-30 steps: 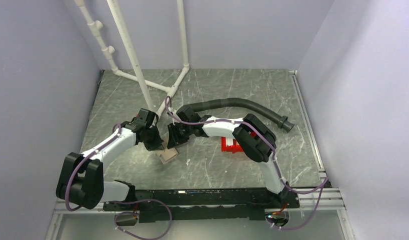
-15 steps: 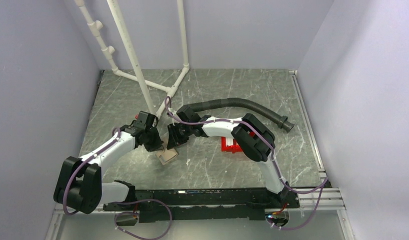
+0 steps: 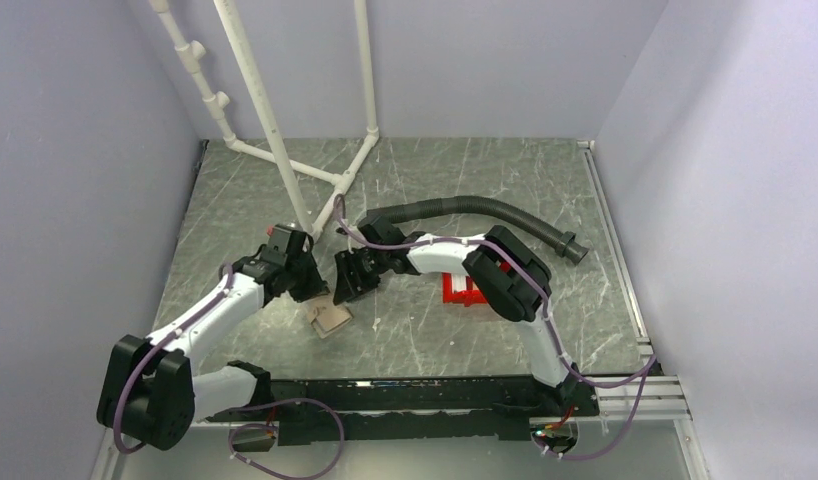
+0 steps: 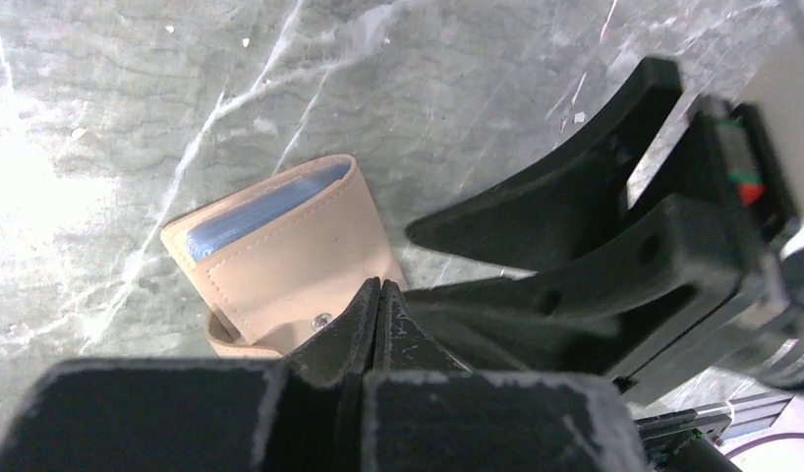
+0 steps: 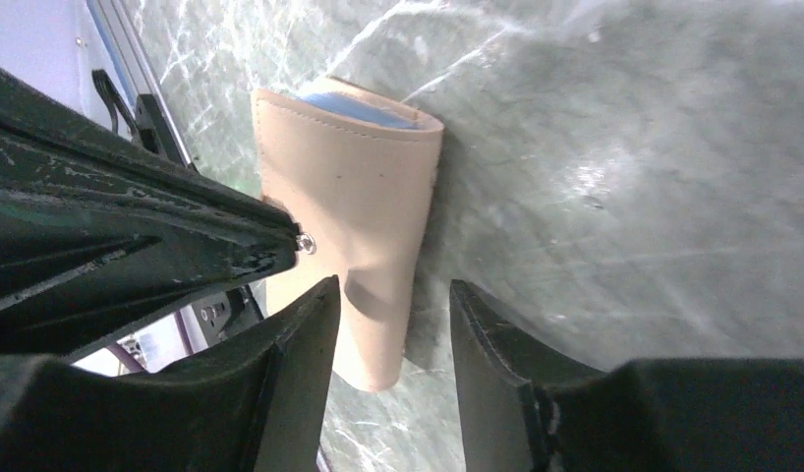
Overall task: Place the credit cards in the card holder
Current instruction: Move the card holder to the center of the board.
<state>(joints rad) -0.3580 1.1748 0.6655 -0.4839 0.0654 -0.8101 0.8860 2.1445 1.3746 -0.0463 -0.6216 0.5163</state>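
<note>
The tan card holder [image 3: 328,320] lies folded on the marble table between both grippers. In the left wrist view the card holder [image 4: 280,256] shows its round snap [image 4: 322,319] and a bluish edge inside the fold; I cannot tell whether that is a card or a pocket. My left gripper [image 4: 378,287] is shut, its tips resting on the flap beside the snap. My right gripper [image 5: 393,295] is open and empty, with the end of the card holder [image 5: 359,206] just beyond its fingertips. No loose credit cards show.
A red bin [image 3: 463,290] sits behind the right arm's elbow. A black corrugated hose [image 3: 465,205] curves across the back. White pipes [image 3: 285,150] stand at the back left.
The left elbow has swung toward the front left, and the card holder has slid slightly toward the near edge. The right gripper has stayed almost still.
</note>
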